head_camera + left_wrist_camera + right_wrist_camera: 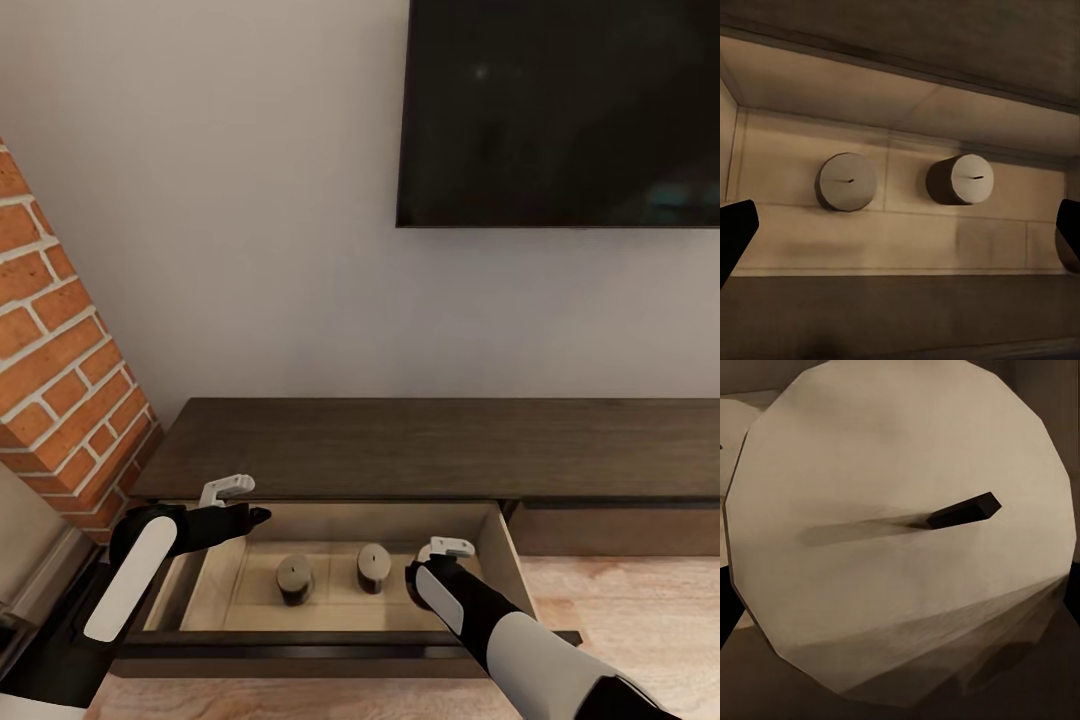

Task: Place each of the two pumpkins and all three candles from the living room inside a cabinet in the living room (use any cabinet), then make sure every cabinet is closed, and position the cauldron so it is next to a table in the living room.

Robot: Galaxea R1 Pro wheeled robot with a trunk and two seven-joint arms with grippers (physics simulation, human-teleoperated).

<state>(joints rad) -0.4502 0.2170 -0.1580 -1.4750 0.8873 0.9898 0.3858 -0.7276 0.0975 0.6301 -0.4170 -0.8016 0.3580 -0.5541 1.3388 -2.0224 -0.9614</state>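
Your right gripper (432,566) reaches down into the open drawer (505,560) of the cabinet (420,445), near its right side. Its wrist view looks straight onto the flat pale top and short dark wick of a candle (900,540) pressed close to the camera. Dark finger edges show at either side of that disc, so the gripper appears clamped on this third candle, though the fingertips themselves are hidden.

Your left gripper (255,516) hangs above the drawer's back left corner, fingers spread apart and holding nothing. Its wrist view shows dark fingertips (735,236) at both edges.

Two more candles stand upright on the beige drawer floor, side by side but apart: one left (295,578), one right (373,566). From the left wrist they appear as round pale tops (846,181) and (961,178).

The cabinet is long, low and dark brown, set against a plain pale wall. A black TV (560,110) hangs above, cut off at the top and right. A red brick column (60,350) stands at left. Light wood floor (630,600) shows at lower right.
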